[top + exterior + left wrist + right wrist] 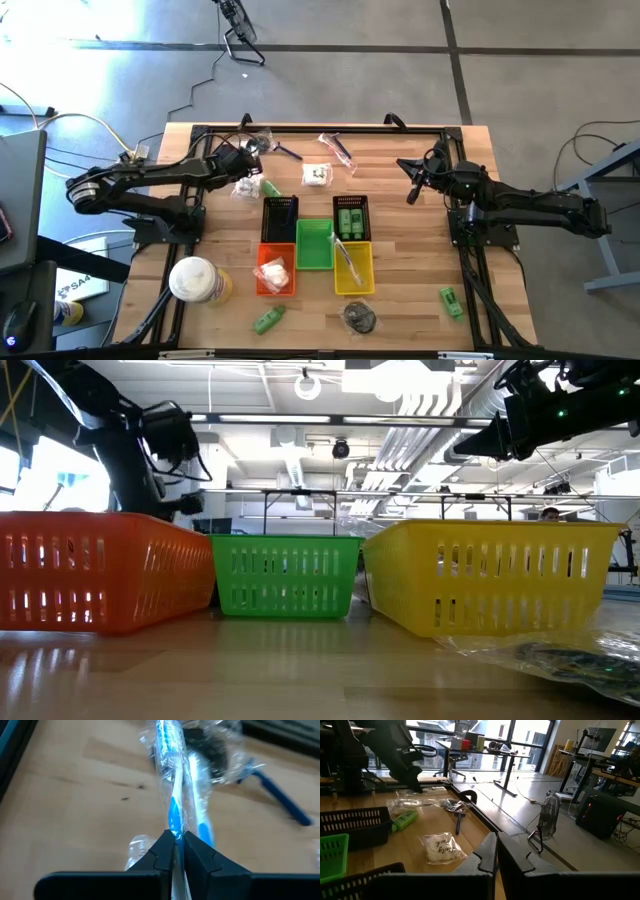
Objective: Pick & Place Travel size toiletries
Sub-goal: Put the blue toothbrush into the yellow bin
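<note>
A slim clear-wrapped white-and-blue stick [170, 775] is one of the travel size toiletries. My left gripper [176, 840] [244, 166] is shut on it at the table's far left. Around it lie a dark wrapped piece [215, 750], a blue razor [280, 802], a clear-wrapped pack [245, 187], a green tube [270, 187] and a wrapped white piece [317, 175]. My right gripper [496, 845] [412, 190] hangs shut and level over the table's far right, holding nothing. My left gripper pinches the wrapped stick's middle between its two fingers, through the clear wrap. The fingers slant down from the table's left and lie along the stick. The stick runs on past the fingertips toward the dark wrapped piece. I cannot tell whether its far end rests on the table.
In the table's middle stand two black baskets [280, 218] [351, 230], a green basket [314, 243], an orange one [275, 283] and a yellow one [353, 280]. A round white-and-yellow container [197, 280] stands near left. Green items [268, 319] [451, 301] and a dark pack [360, 317] lie by the near edge.
</note>
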Robot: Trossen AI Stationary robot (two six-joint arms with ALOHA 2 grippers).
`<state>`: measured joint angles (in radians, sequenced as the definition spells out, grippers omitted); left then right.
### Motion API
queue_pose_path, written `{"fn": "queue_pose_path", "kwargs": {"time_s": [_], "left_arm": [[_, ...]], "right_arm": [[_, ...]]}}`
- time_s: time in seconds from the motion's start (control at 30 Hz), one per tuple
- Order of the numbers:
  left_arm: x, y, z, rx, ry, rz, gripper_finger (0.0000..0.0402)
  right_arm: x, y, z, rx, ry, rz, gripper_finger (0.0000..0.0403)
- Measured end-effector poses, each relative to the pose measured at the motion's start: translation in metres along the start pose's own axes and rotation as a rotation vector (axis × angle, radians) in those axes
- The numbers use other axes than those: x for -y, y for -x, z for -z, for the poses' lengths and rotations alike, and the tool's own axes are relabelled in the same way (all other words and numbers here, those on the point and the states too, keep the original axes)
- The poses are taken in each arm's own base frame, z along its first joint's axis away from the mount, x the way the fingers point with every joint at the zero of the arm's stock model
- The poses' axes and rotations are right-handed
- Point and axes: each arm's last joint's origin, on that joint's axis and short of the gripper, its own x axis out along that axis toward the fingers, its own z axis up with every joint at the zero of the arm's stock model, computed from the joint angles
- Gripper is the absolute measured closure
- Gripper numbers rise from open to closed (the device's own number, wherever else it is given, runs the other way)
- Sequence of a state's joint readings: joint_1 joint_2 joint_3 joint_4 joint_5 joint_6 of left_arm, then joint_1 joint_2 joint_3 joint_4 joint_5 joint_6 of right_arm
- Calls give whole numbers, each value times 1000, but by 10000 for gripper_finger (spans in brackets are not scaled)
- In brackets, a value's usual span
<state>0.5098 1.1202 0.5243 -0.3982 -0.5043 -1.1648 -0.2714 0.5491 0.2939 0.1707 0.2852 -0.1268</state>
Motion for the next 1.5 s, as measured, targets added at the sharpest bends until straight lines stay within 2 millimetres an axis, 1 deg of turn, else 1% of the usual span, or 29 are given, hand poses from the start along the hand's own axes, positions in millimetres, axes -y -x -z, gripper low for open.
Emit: {"fn": "queue_pose_path", "kwargs": {"time_s": [0.23, 0.5, 0.7, 0.87, 1.0, 1.17, 1.4, 1.5], "left_arm": [[4, 18, -11, 16, -23, 149, 377], [13, 36, -23, 72, -139, 365, 376], [20, 44, -28, 104, -244, 510, 376], [25, 47, -29, 109, -339, 593, 375], [26, 48, -28, 100, -397, 628, 375], [26, 48, -28, 96, -443, 647, 375], [27, 48, -27, 100, -466, 647, 375], [29, 51, -23, 98, -497, 666, 375]], "right_arm": [[0, 0, 0, -1, 0, 0, 396], [0, 0, 0, -2, 0, 0, 396], [0, 0, 0, -2, 0, -1, 396], [0, 0, 0, -2, 0, 0, 396], [0, 0, -1, 13, -7, 1, 396], [1, 0, -5, 47, -59, 4, 396], [-3, -7, 1, 1, -167, -31, 396], [-5, -12, 5, -41, -224, -32, 396]]}}
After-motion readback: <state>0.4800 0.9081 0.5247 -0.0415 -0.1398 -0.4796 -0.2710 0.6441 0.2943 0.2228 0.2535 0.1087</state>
